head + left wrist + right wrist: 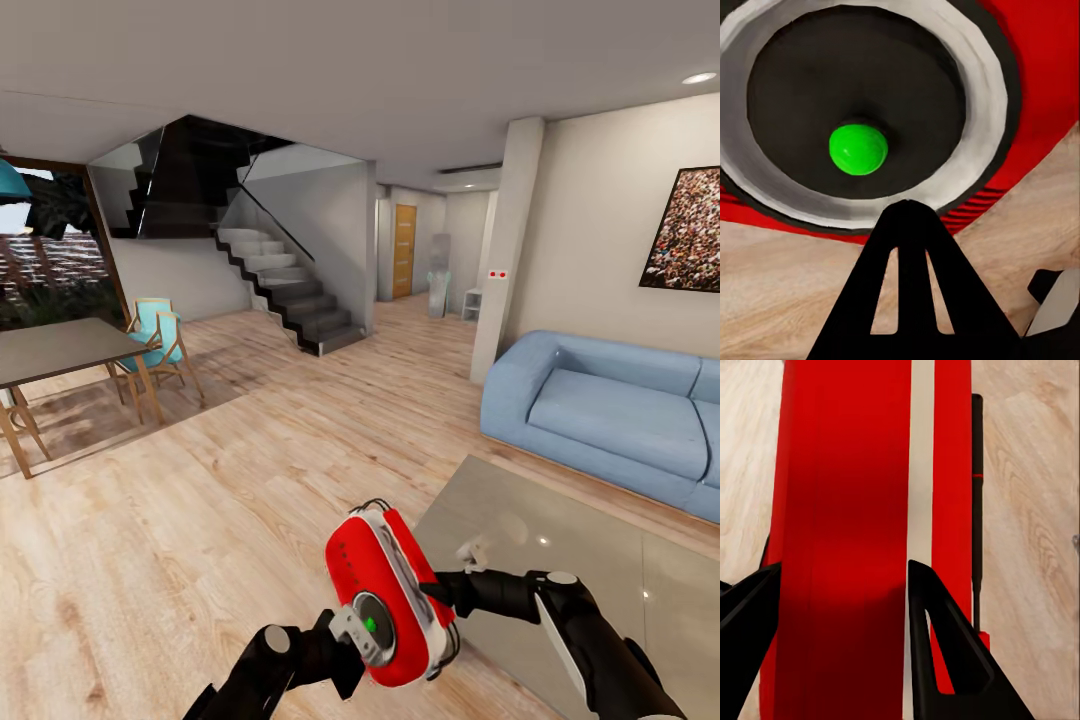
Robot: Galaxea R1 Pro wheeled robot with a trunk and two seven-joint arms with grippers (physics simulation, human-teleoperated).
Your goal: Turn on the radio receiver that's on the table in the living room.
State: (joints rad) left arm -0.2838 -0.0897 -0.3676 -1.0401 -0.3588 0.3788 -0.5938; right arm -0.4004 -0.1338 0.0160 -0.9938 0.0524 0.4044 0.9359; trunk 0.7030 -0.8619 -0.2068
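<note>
Right arm: reaches in from the lower right of the head view, forearm bent inward; right gripper (440,600) clamped on the radio (392,598), a black finger (945,652) on either side of its red body and white rim band.

Left arm: comes up from the lower left; left gripper (358,632) drawn narrow, tip at the radio's round black dial face, where a green dot (858,149) shows. One dark fingertip (911,232) sits just below the dial's grey ring.

Radio: held in the air, tilted, thin wire handle uppermost, above the pale wood plank floor (200,500) beside the near corner of the coffee table (600,560).

Room: glossy grey table top at lower right; light-blue sofa (610,410) behind it; framed crowd picture (688,228) on the beige wall; dining table (55,350) with chairs at left; staircase (285,285) further back.
</note>
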